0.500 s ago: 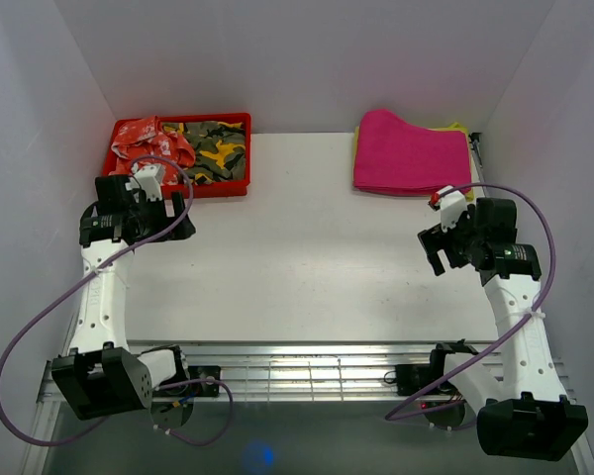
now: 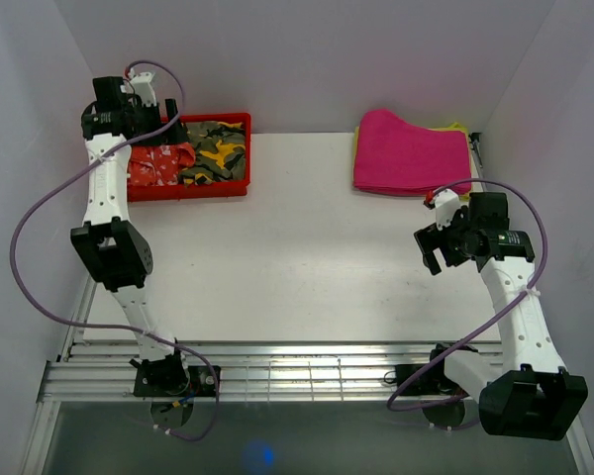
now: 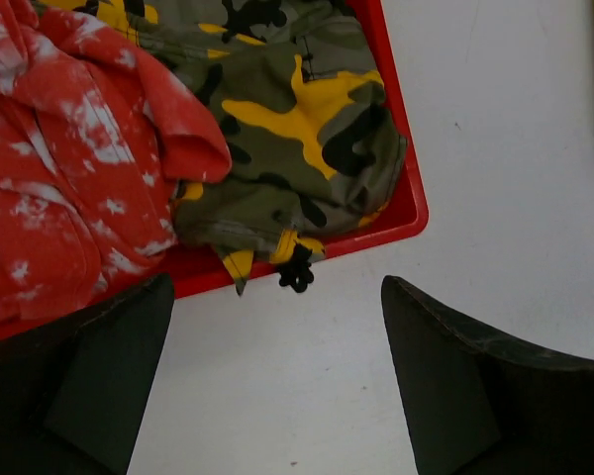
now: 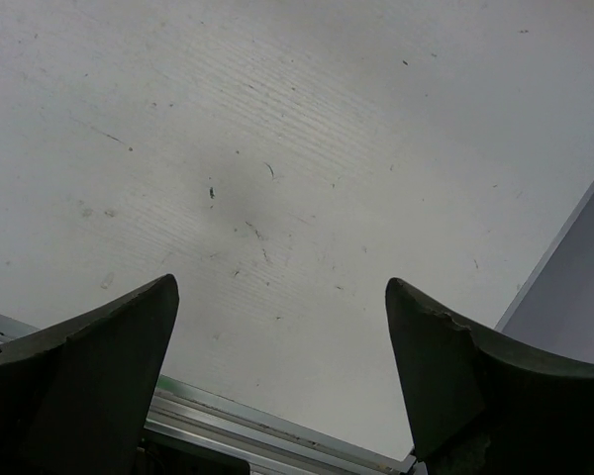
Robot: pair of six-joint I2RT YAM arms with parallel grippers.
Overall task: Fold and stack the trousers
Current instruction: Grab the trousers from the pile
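Note:
The trousers [image 2: 216, 150], camouflage in olive, black and orange-yellow, lie crumpled in the right half of a red bin [image 2: 193, 190] at the table's back left. In the left wrist view the trousers [image 3: 297, 129] fill the bin's corner [image 3: 401, 220], and a yellow hem and a black cord knot hang over its rim. My left gripper [image 2: 168, 129] hovers above the bin, open and empty; its midpoint [image 3: 277, 285] is over the bin's near edge. My right gripper [image 2: 428, 247] is open over bare table at the right [image 4: 282, 284], holding nothing.
A red-and-white garment [image 2: 158, 160] fills the bin's left half and overlaps the trousers [image 3: 69, 178]. A folded pink cloth [image 2: 411, 153] lies at the back right on a yellow cloth [image 2: 457, 129]. White walls enclose the table on three sides.
The left arm has stretched up and back, from beside the bin's near-left corner to above the bin. The right arm has shifted only slightly.

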